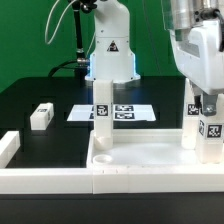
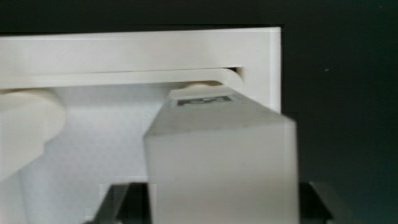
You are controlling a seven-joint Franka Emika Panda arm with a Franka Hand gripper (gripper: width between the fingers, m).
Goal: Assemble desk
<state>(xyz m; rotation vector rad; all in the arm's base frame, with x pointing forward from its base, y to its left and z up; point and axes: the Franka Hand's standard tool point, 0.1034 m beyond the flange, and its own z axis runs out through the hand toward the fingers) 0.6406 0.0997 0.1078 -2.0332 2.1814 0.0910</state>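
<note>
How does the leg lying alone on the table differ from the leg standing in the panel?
The loose leg lies flat on the black table, apart from everything; the standing leg is upright on the panel. The loose leg sits toward the exterior view's left; the standing leg is near the middle, in front of the marker board. Both are white tagged blocks.

Black table carries panel, loose leg, marker board

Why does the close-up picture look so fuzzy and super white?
In the wrist view the leg sits very near the camera, so it blurs, and the bright panel washes out; the exterior view is sharper, with glare on the panel's rim.
</note>
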